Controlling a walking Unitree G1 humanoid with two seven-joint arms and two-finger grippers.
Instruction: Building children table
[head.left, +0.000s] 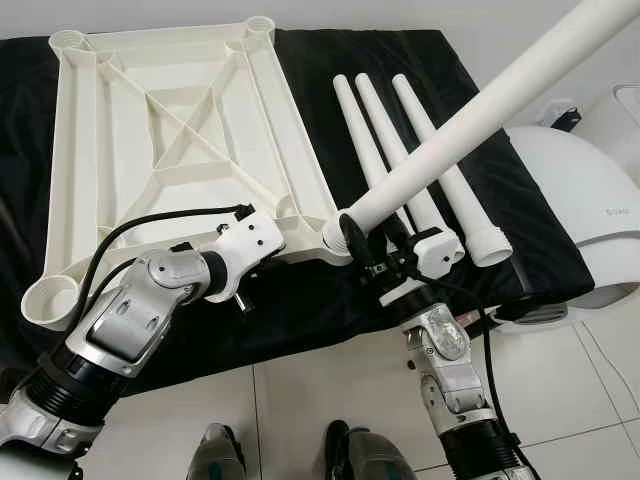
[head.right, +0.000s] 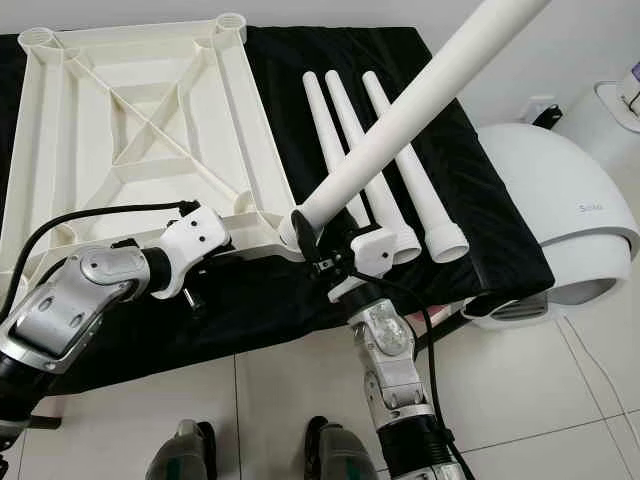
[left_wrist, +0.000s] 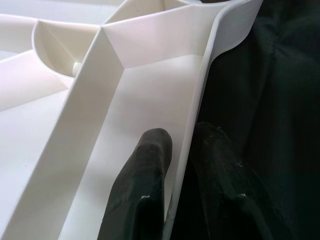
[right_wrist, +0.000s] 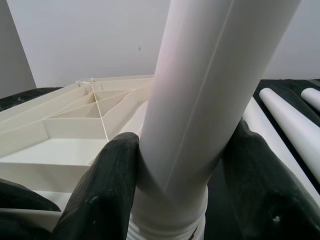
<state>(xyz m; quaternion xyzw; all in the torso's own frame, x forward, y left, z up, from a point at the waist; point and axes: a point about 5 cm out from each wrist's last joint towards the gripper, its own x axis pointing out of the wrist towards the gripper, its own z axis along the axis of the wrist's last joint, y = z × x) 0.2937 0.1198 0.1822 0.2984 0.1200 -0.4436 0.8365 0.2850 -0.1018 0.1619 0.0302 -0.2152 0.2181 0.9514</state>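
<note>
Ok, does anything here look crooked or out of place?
The white plastic table leg held by the right gripper leans steeply sideways at the corner socket of the upturned white tabletop, not upright. The left gripper pinches the tabletop's rim. Nothing looks damaged.

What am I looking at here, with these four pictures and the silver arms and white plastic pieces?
This is a humanoid robot assembling a child's table. The two wide pictures come from cameras in its head, looking down; the two close-ups come from cameras on its wrists.

On a black cloth lies a white ribbed plastic tabletop, upside down, beside three loose white plastic legs.

The left gripper pinches the tabletop's rim between its black fingers. The right gripper holds a fourth white leg, its lower end at the tabletop's near corner. A rounded white appliance stands on the tiled floor.
</note>
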